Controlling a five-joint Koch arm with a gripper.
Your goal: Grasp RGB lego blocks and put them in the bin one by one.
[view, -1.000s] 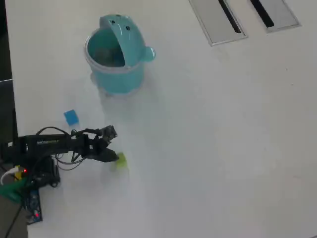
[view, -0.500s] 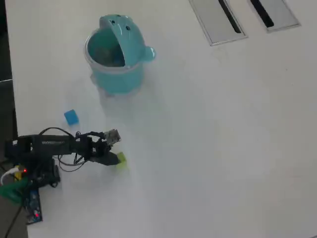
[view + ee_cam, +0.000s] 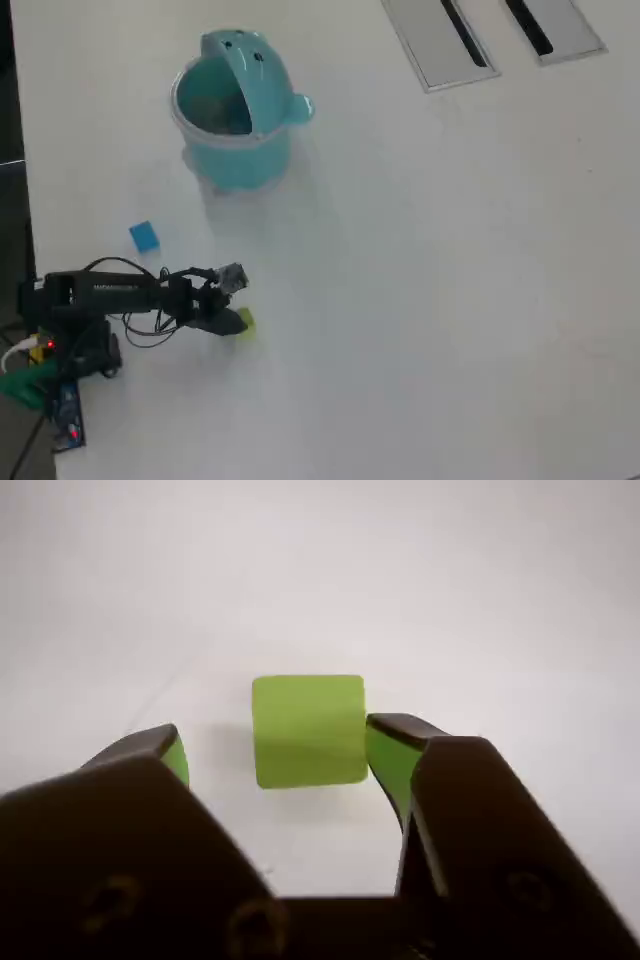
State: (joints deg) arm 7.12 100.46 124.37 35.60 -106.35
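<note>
Lego blocks are what we are after, and the yellow-green block (image 3: pixel 308 730) sits on the white table (image 3: pixel 450 300) right in front of us, between our spread jaws. In the wrist view the gripper (image 3: pixel 285 742) stands wide: one tip is just beside the block on the right of that view, perhaps grazing it, while the other tip stands clear on the left with bare table showing in the gap. We are not gripping anything yet. In the overhead view the same block (image 3: pixel 244 320) lies at the end of our arm, well apart from the bin (image 3: pixel 235 110).

As for progress, we judge the task to be partly done at most. The blue block (image 3: pixel 144 237) rests on the table between the arm and the bin, untouched. The bin stands upright with its lid flipped open. We see no red block anywhere on the table; it may already lie in the bin, but the bin's inside is shadowed and half screened by the lid, so we cannot confirm that. Left to do: close on the yellow-green block, carry it to the bin, then fetch the blue one.

The overhead view is too small and blurred to show the jaws, and the arm's base is cut by the left edge.
</note>
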